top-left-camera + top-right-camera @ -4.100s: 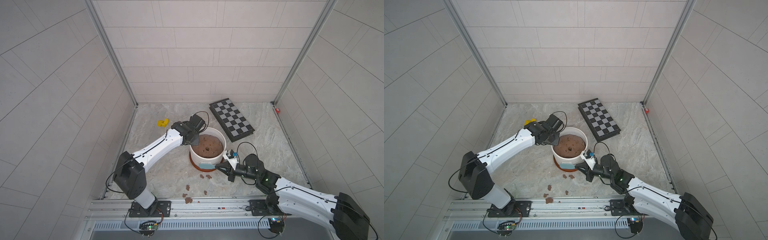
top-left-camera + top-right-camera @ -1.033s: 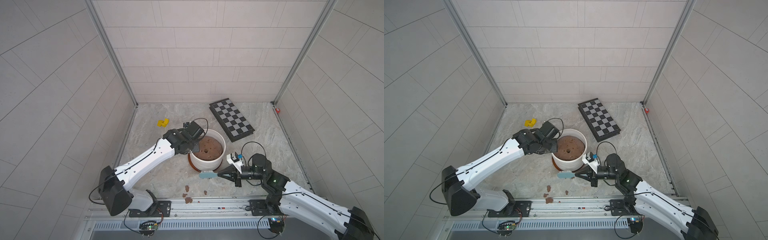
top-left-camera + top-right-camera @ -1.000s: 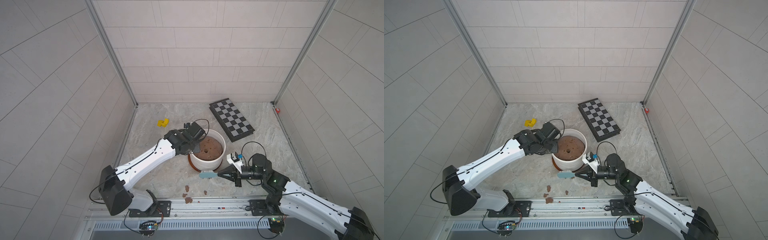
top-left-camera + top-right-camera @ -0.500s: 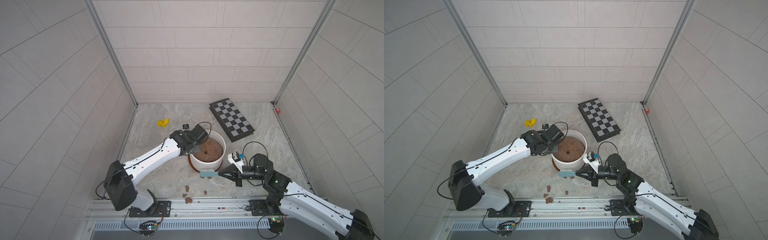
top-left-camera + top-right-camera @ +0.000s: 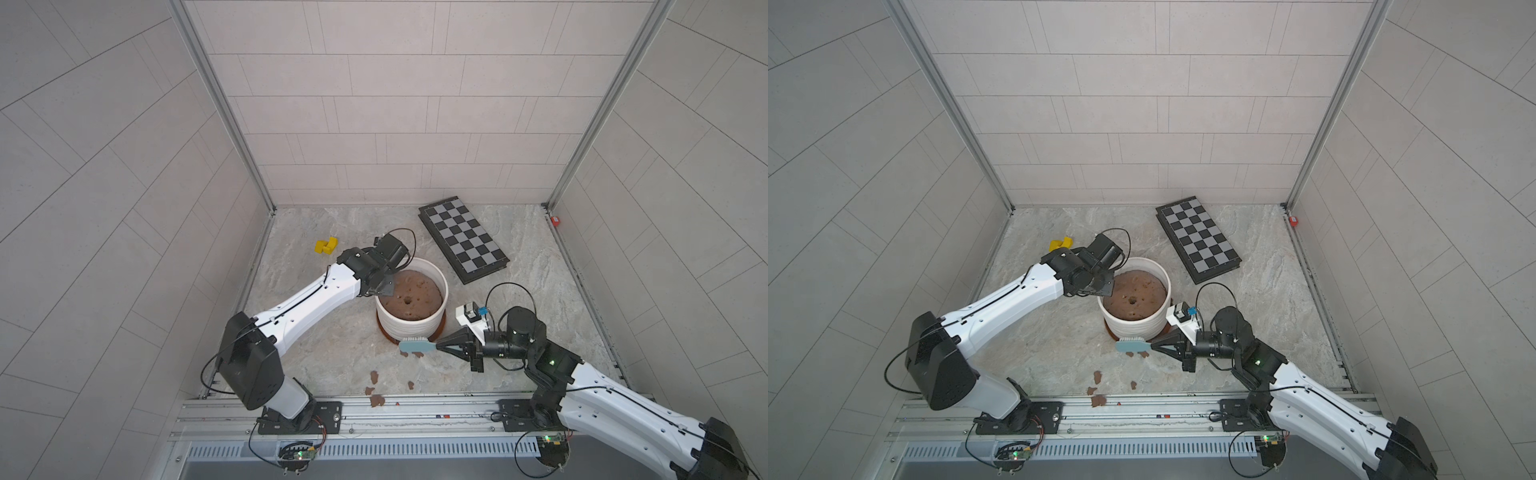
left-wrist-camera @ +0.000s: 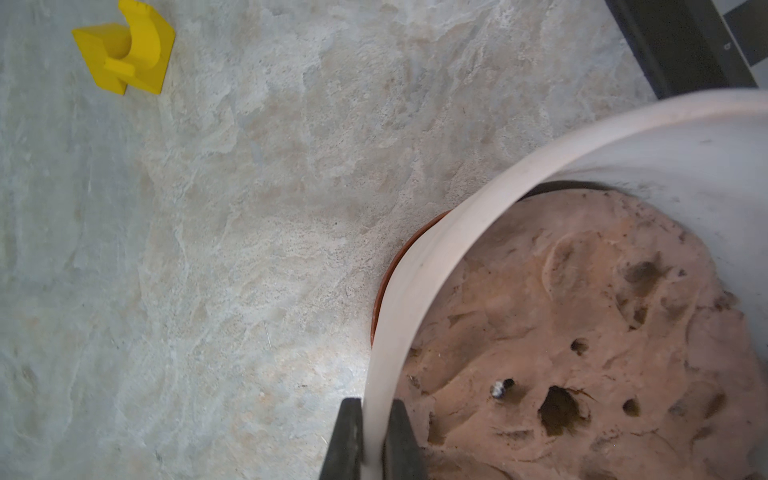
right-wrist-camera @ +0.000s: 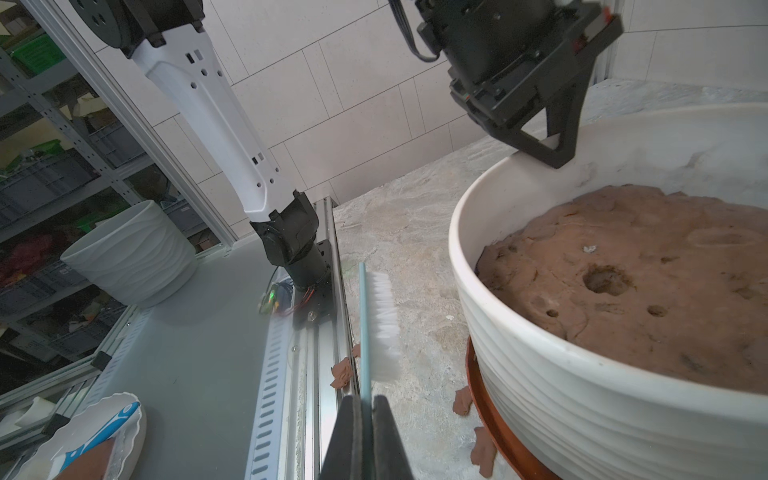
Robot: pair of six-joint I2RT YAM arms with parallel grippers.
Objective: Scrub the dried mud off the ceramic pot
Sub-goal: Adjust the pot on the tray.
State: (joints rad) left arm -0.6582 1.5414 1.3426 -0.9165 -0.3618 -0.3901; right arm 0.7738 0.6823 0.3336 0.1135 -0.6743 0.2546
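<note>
The white ribbed ceramic pot (image 5: 411, 328) (image 5: 1133, 328) stands on an orange-brown saucer (image 7: 494, 424), filled with a brown mass. My left gripper (image 5: 384, 286) (image 5: 1104, 289) (image 6: 376, 436) is shut on the pot's rim (image 6: 415, 291) at its left side, one finger inside, one outside. My right gripper (image 5: 440, 345) (image 7: 365, 415) is shut on the handle of a light-blue brush (image 5: 417, 345) (image 7: 380, 328). The brush is held low by the pot's front wall, with its white bristles facing the wall across a short gap. Dried mud flakes (image 5: 375, 377) (image 7: 462, 401) lie on the floor.
A chessboard (image 5: 463, 245) lies behind the pot to the right. A yellow block (image 5: 326, 246) (image 6: 124, 52) sits at the back left. The metal rail (image 5: 374, 415) runs along the front edge, with a mud flake on it. Tiled walls enclose three sides.
My left gripper has stayed on the pot's left rim, shut on it. The right gripper with the brush has shifted only slightly away from the pot.
</note>
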